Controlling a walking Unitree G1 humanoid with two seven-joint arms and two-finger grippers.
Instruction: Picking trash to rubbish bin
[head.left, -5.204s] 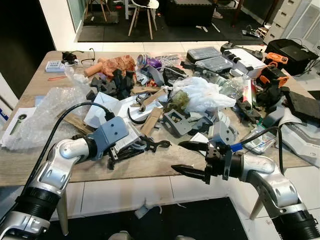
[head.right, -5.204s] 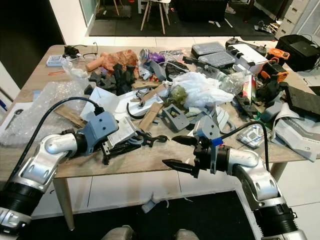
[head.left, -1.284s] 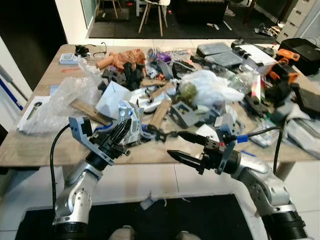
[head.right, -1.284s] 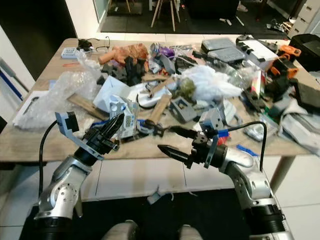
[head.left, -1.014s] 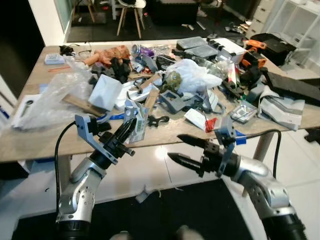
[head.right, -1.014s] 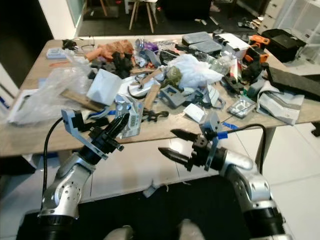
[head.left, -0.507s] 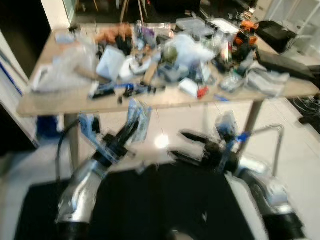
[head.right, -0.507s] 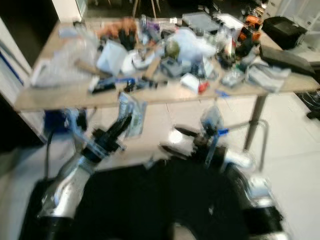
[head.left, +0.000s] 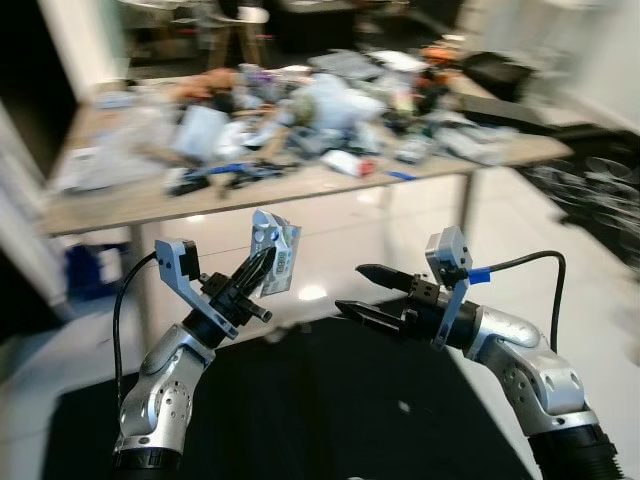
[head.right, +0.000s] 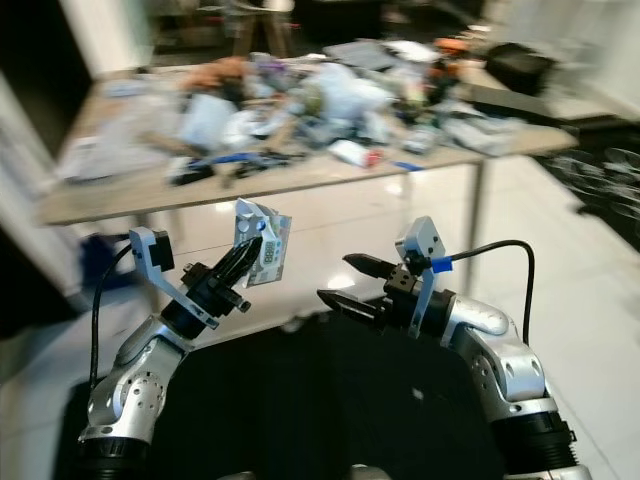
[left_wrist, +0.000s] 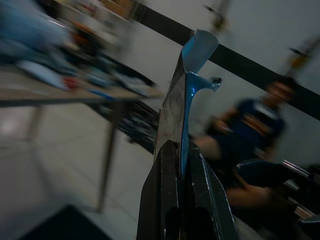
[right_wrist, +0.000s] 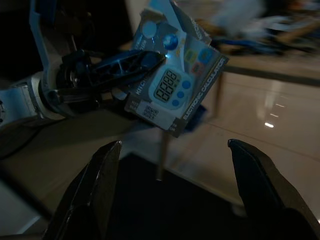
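Note:
My left gripper (head.left: 262, 270) is shut on the edge of a blue-and-white timer package (head.left: 276, 255), a flat card pack held upright in the air before me. The left wrist view shows its fingers (left_wrist: 172, 200) pinched on the pack's thin edge (left_wrist: 182, 95). My right gripper (head.left: 348, 287) hangs open to the right of the pack, level with it and holding nothing. In the right wrist view the pack (right_wrist: 175, 95) and the left gripper (right_wrist: 130, 62) sit above and beyond the tips of the two spread right fingers (right_wrist: 95, 195).
The cluttered wooden table (head.left: 300, 182) stands well behind both arms, blurred, with a leg (head.left: 470, 215) at its right. A black mat (head.left: 330, 400) lies on the white tiled floor below me. A seated person (left_wrist: 260, 125) appears blurred in the left wrist view.
The camera has backed away from the table and swung round, so the table now lies far off. The left gripper keeps its hold on the package; the right stays open.

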